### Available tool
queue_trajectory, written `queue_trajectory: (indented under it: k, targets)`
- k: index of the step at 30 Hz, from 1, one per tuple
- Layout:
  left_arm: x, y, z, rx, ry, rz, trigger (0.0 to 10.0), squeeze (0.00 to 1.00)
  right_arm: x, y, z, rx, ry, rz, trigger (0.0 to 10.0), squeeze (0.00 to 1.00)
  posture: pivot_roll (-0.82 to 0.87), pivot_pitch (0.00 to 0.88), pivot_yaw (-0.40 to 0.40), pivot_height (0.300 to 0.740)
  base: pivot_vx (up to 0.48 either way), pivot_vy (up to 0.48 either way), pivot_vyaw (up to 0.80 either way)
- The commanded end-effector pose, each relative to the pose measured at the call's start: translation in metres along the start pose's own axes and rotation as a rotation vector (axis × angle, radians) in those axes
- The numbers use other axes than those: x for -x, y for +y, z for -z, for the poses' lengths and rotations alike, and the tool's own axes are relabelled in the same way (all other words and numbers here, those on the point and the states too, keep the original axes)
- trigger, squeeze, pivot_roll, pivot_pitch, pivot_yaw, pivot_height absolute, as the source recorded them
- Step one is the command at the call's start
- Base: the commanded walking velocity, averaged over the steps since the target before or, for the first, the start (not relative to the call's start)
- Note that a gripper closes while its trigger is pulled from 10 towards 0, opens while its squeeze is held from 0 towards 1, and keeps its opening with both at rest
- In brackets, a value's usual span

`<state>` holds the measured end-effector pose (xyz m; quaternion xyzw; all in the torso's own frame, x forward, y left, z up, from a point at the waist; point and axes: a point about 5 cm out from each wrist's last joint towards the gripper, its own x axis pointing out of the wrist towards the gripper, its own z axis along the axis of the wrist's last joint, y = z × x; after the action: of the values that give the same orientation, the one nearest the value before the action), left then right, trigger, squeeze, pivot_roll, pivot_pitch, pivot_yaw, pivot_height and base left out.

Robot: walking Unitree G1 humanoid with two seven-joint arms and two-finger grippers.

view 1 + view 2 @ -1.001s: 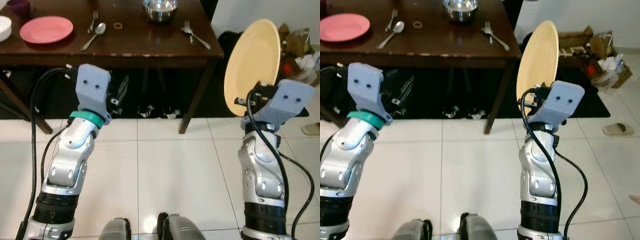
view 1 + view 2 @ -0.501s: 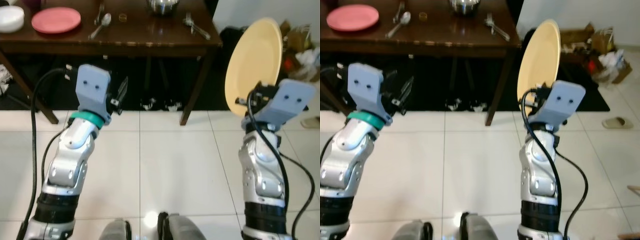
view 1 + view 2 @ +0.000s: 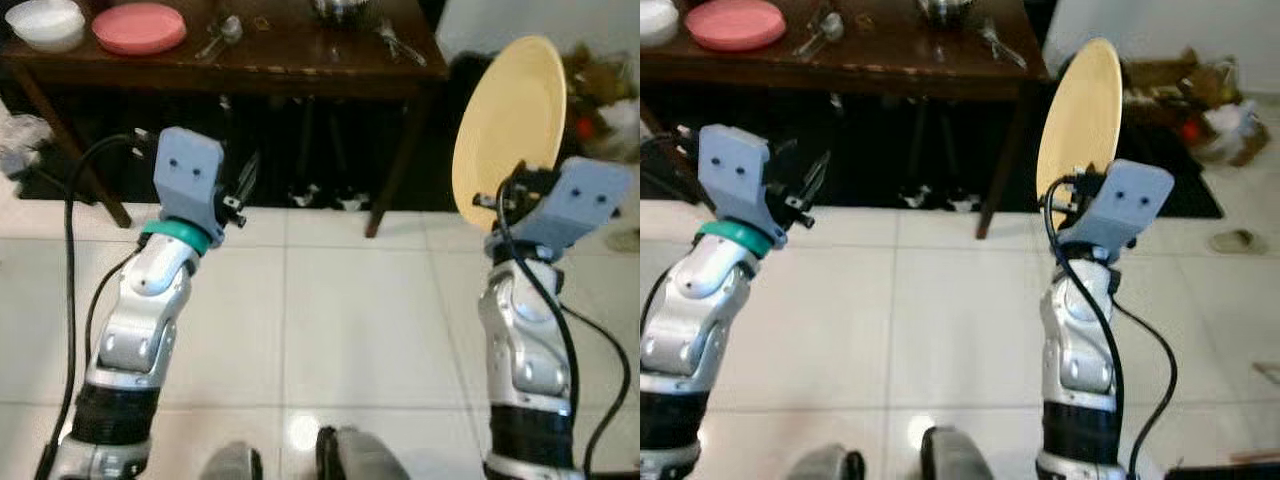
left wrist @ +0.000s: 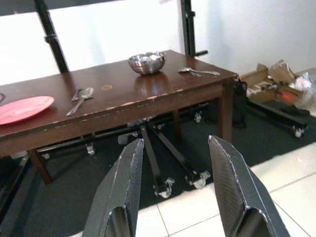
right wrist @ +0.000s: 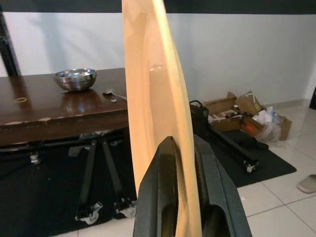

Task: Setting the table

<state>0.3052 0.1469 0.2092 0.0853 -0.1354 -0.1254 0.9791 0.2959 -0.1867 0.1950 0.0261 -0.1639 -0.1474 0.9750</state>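
The left pincer (image 4: 175, 197) hung spread and empty, short of the desk (image 3: 300, 75). The right pincer (image 5: 180, 197) pinched the yellow plate (image 3: 510, 120) on edge, beside the desk's corner. It should tip flat before landing.

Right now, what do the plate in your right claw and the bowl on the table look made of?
Yellow plate: probably plastic or melamine; smooth, soft sheen, thin rim. Bowl: likely stainless steel; silvery with mirror-like reflections.
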Motion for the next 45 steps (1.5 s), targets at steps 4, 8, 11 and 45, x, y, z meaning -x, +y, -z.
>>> queue_trajectory:
  k: [4,8,11,45]
  targets:
    - [0.002,0.000,0.004,-0.007,0.014,0.001,10.0,0.00,0.000,0.002,0.000,-0.008,-0.003,-0.005,10.0,0.00,0.04,0.000,0.023,0.740,-0.285,0.000,0.00]
    - [0.002,0.000,0.004,-0.007,0.014,0.001,10.0,0.00,0.000,0.002,0.000,-0.010,0.000,-0.002,10.0,0.00,0.05,0.000,0.024,0.740,-0.288,0.000,0.00]
    - [0.002,0.000,0.004,-0.007,0.014,0.001,10.0,0.00,0.000,0.002,0.000,-0.010,0.001,0.000,10.0,0.00,0.05,0.000,0.024,0.740,-0.289,0.000,0.00]
    - [0.006,0.007,0.034,0.017,0.179,-0.072,10.0,0.00,0.003,0.005,0.011,-0.055,0.085,-0.016,10.0,0.00,0.04,0.008,0.024,0.740,-0.169,0.000,0.00]
